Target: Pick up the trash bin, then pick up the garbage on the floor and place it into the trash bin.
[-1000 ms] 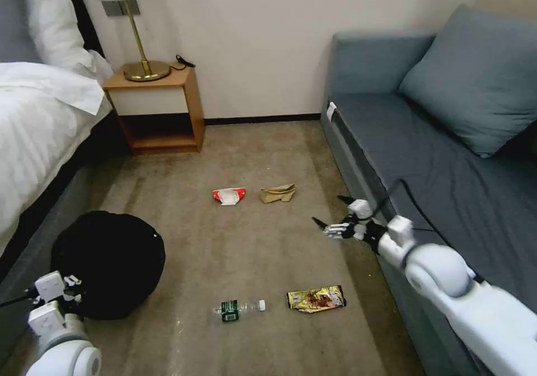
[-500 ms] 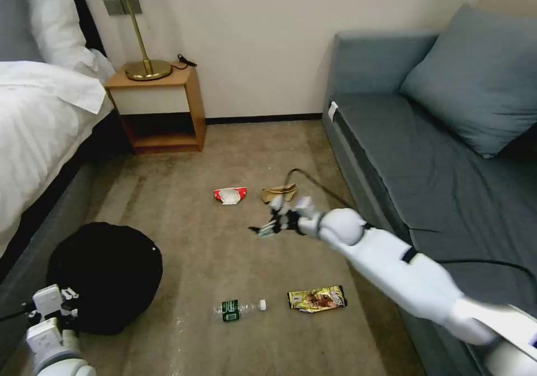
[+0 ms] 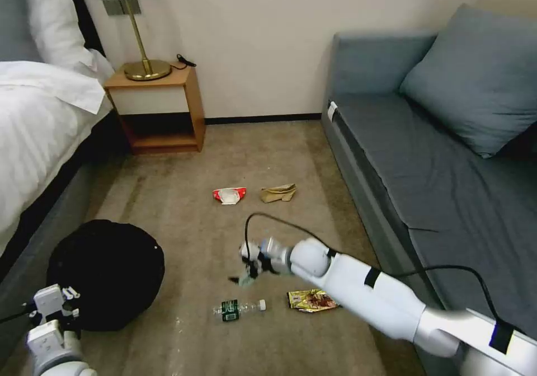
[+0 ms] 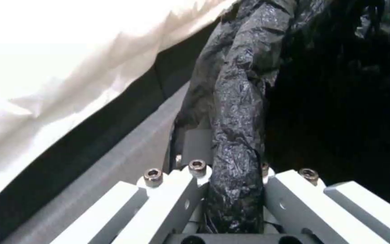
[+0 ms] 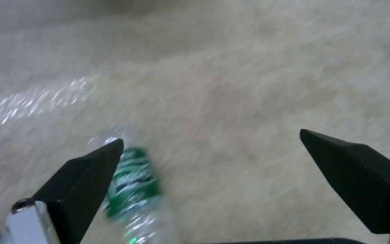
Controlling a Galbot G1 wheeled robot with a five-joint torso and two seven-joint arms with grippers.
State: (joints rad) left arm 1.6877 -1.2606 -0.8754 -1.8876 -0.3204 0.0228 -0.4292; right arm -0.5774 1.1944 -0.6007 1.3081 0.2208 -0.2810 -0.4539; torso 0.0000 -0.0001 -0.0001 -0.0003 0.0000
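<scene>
Swinging across from beside the grey sofa [image 3: 447,197], the right gripper [image 3: 244,269] now hangs low over the beige carpet [image 3: 184,214], its black fingers [image 5: 84,176] spread wide with nothing between them. Just below and in front of it lies the clear plastic bottle with a dark-green label [image 3: 238,309], flat on the floor; the yellow-brown foil snack wrapper [image 3: 307,300] lies close by under the arm. Farther off past the claw rest the red-and-white wrapper [image 3: 229,195] and the crumpled tan paper bag [image 3: 278,193]. Well to its left, the left gripper [image 4: 233,189] is clamped on the rim of the small round bin lined with crinkly black plastic [image 3: 106,272], next to the white-sheeted bed [image 3: 33,124].
</scene>
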